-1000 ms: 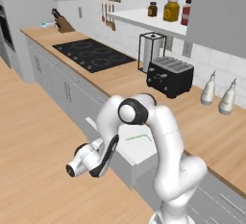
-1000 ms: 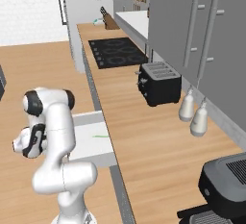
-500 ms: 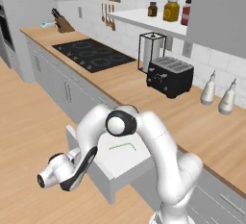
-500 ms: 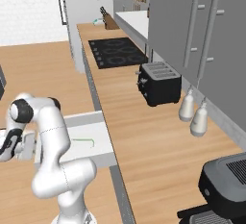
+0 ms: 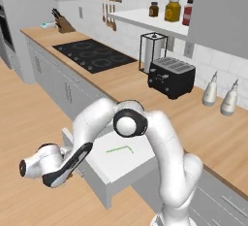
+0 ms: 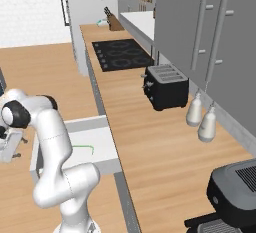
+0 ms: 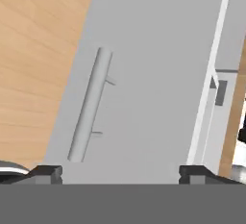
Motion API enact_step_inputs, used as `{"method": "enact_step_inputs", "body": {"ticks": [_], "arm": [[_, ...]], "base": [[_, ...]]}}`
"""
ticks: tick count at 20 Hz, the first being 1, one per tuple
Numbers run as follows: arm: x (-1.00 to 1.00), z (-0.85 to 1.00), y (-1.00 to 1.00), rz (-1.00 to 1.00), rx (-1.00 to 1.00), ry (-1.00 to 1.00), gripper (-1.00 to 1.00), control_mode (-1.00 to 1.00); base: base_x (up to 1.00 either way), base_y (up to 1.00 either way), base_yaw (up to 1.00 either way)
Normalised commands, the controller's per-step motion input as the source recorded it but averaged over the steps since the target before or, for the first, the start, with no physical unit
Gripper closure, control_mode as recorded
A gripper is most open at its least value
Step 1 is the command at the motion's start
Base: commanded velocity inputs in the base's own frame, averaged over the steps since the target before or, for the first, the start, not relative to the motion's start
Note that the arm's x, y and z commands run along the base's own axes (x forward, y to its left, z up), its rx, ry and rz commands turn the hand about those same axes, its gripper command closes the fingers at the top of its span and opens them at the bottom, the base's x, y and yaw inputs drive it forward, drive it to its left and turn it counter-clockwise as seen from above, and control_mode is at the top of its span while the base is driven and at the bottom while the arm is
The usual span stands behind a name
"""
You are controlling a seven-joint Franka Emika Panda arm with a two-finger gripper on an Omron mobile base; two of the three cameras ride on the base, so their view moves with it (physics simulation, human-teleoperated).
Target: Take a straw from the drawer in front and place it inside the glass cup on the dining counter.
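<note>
The drawer [image 5: 114, 164] stands pulled out, and the straw [image 5: 120, 149] lies loose on its white floor (bent at one end). The gripper [image 7: 120, 171], jaws spread and holding nothing, faces the drawer's handle [image 7: 90, 105] just apart from it. Picking up the straw and carrying it to the cup are left.

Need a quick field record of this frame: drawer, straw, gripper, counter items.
drawer: pulled open, white interior showing
drawer handle: metal bar, free of the fingers
straw: light green, bent at one end, lying flat inside the drawer
gripper: open, empty, facing the drawer front
counter items: black toaster, two pale bottles, black cooktop
</note>
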Motion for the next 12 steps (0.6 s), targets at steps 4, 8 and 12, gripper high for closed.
{"method": "enact_step_inputs", "body": {"ticks": [4,8,12], "arm": [[-0.24,1.0,-0.64,0.0,0.47,0.35,-1.0,-1.0],[-0.05,0.98,-0.95,0.0,0.47,0.35,-1.0,-1.0],[0.28,0.48,-0.96,0.0,0.37,0.37,-1.0,-1.0]], "base": [[0.0,0.0,0.0],[0.0,0.0,0.0],[0.0,0.0,0.0]]}}
